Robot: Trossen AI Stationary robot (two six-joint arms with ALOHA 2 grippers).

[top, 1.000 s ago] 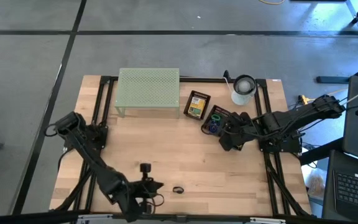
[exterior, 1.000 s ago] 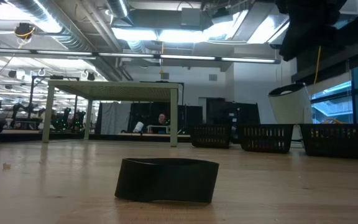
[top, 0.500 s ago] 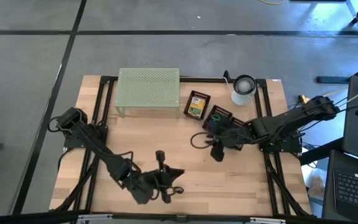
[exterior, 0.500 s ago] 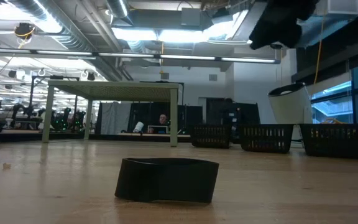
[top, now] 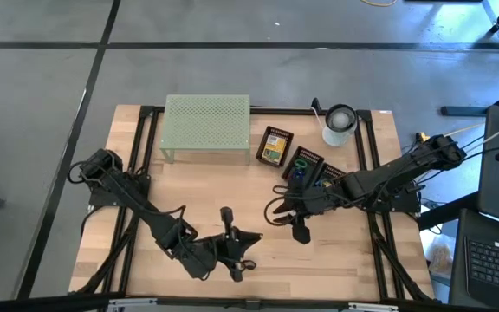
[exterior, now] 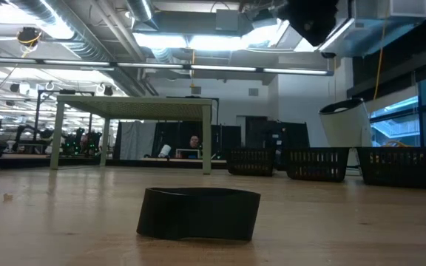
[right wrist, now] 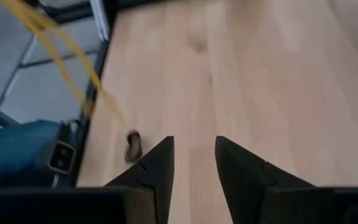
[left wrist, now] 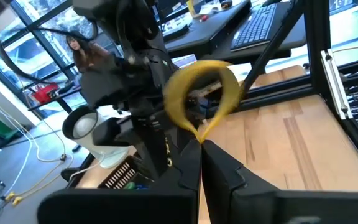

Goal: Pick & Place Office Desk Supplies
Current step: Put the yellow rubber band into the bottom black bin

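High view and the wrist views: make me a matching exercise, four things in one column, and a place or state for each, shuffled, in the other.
Things:
1. left hand
2. right hand
3. white cup
4. pale green rack

Places and states:
A. stands near the table's far right corner
B. fingers apart, nothing between them
C. at the far edge, beside the crayon box, on the left arm's side of it
D. shut on a yellow rubber band

Pairs: 1-D; 2-B; 3-A; 4-C
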